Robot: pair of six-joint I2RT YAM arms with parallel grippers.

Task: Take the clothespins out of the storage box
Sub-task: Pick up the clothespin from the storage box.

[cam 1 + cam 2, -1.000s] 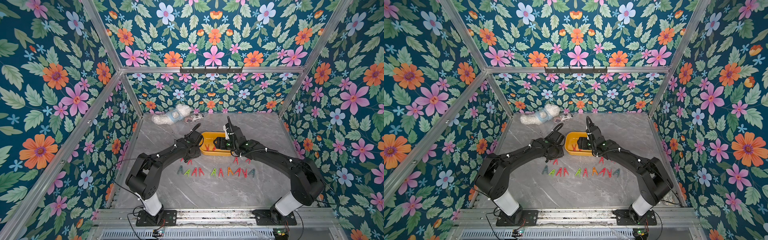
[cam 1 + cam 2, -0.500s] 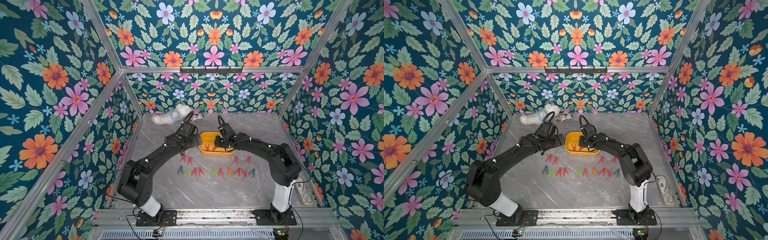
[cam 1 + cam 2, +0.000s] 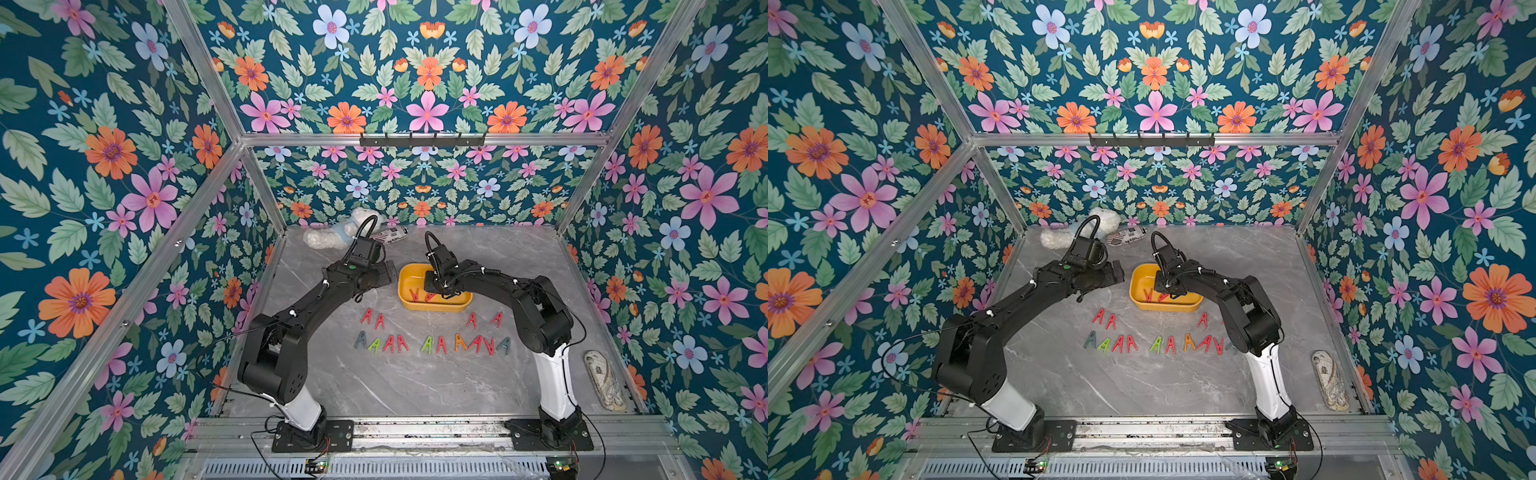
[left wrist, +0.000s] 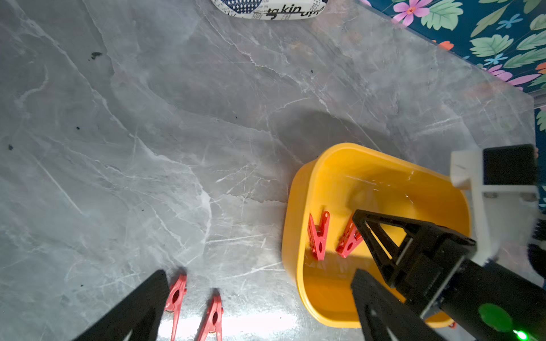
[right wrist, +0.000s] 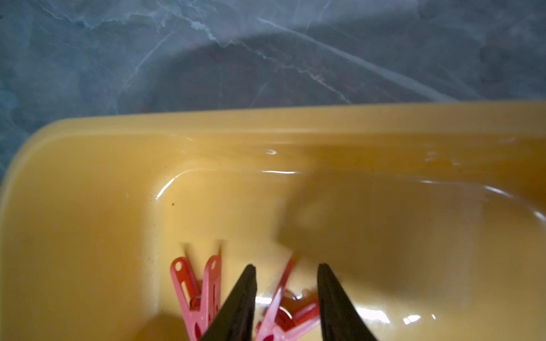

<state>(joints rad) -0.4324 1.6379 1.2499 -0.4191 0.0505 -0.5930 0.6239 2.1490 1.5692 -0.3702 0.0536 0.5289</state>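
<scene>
Arms [image 3: 307,303] bent inward | left claw [image 4: 258,274] wide, empty | right claw [image 5: 286,267] astride clothespin [image 5: 277,298], grip unclear

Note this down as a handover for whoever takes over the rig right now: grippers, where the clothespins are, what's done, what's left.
Left gripper: open, empty, hovering beside the yellow storage box.
Right gripper: down inside the box, jaws either side of a red clothespin; whether it is clamped cannot be told.
In the box: that pin and a second clothespin beside it.
Done: rows of clothespins lie on the table in front of the box.
Left: lift out those two.
</scene>
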